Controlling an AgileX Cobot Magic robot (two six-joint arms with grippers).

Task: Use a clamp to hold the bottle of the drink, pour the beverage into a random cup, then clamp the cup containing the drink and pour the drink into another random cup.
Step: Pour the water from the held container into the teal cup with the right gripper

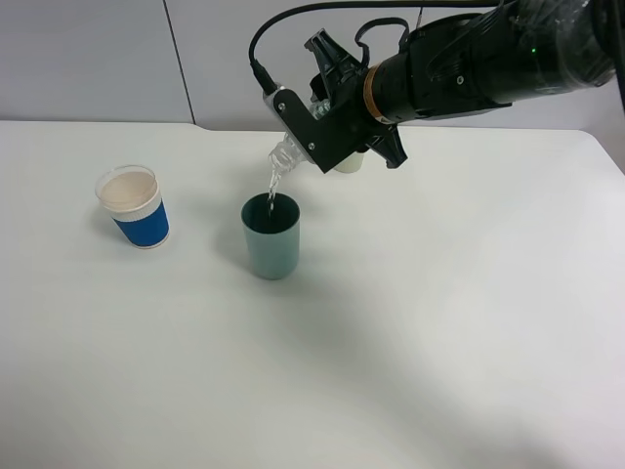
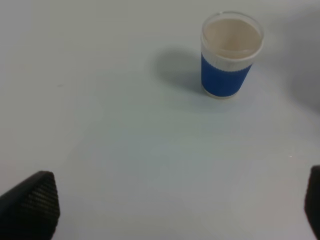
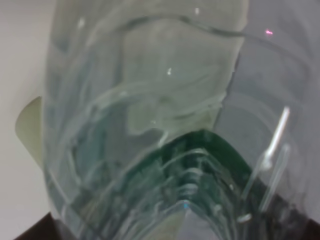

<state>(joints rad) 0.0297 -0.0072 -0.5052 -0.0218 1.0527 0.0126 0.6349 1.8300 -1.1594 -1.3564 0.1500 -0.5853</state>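
My right gripper [image 1: 311,125] is shut on the bottle [image 1: 282,157], which is tipped mouth-down over the teal cup [image 1: 270,237]. A thin stream of clear beverage [image 1: 270,189] falls from the bottle's mouth into that cup. The right wrist view is filled by the clear bottle [image 3: 150,125], with the teal cup seen through it low in the picture. The blue-banded cup [image 1: 134,207] stands upright to the left of the teal cup, its cream inside showing. My left gripper [image 2: 175,210] is open with nothing in it, hanging short of the blue-banded cup [image 2: 230,52]; it is out of the exterior view.
A pale yellow-green cup [image 1: 348,164] stands behind the right gripper, mostly hidden by it; its edge [image 3: 30,130] shows beside the bottle in the right wrist view. The white table [image 1: 439,322] stretches to the right and front.
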